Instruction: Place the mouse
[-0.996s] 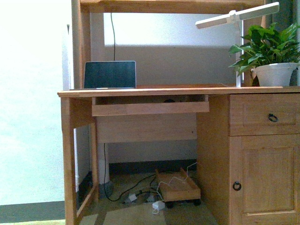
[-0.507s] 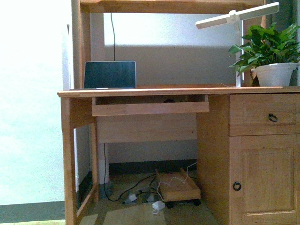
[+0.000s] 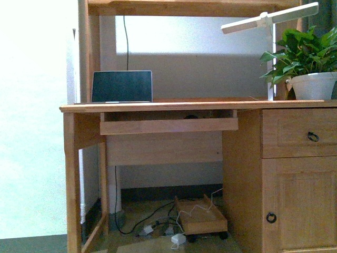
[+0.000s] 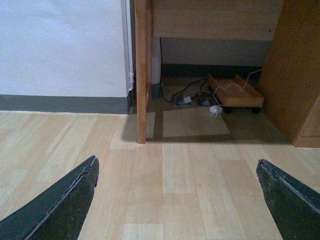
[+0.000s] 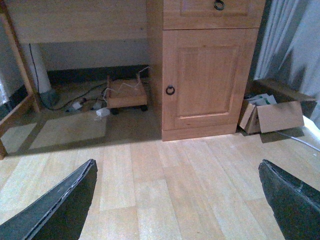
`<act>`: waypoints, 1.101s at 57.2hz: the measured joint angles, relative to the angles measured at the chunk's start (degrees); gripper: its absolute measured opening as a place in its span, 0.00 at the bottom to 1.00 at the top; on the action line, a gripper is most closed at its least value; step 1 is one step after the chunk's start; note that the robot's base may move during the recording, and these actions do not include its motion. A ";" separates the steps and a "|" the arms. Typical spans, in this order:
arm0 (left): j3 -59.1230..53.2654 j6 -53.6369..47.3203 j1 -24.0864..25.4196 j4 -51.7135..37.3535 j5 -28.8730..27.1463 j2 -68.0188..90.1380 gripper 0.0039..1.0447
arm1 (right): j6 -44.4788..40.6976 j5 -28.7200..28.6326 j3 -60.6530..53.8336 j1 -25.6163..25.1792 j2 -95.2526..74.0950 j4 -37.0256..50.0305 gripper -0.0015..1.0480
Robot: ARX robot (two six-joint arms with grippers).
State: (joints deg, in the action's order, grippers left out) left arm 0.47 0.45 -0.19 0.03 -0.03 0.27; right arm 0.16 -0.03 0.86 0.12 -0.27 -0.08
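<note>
The wooden desk [image 3: 158,106] stands ahead in the front view, with a pull-out tray [image 3: 168,125] under its top. Just above the tray's front edge peeks a small dark rounded top, likely the mouse [image 3: 190,116]; the rest of it is hidden. Neither arm shows in the front view. My left gripper [image 4: 177,200] is open over bare wood floor, its dark fingers [image 4: 65,205] wide apart with nothing between them. My right gripper [image 5: 177,200] is also open and empty above the floor, facing the desk's cabinet side.
A laptop [image 3: 121,86] stands on the desk's left, a potted plant [image 3: 314,85] and white lamp [image 3: 268,18] on its right. Below are a drawer [image 3: 300,134], cabinet door [image 5: 207,75], desk leg [image 4: 141,75] and wheeled wooden stand [image 4: 235,92] with cables. A cardboard box [image 5: 272,115] lies at the right.
The desk looks slightly larger and lower in the front view than a second ago, so the view has come a little closer. Nothing on the desk has moved.
</note>
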 joint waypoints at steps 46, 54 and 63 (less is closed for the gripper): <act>0.00 0.02 0.00 0.00 0.00 -0.02 0.93 | 0.00 0.00 0.00 0.00 0.00 0.00 0.93; 0.00 0.02 0.00 0.00 -0.02 -0.02 0.93 | 0.00 -0.09 0.00 0.00 0.00 0.00 0.93; 0.00 0.02 0.00 0.00 0.02 -0.02 0.93 | 0.00 0.00 0.00 0.02 0.00 0.00 0.93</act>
State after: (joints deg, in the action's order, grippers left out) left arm 0.47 0.47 -0.19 0.03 -0.01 0.25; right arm 0.16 -0.03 0.86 0.14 -0.27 -0.08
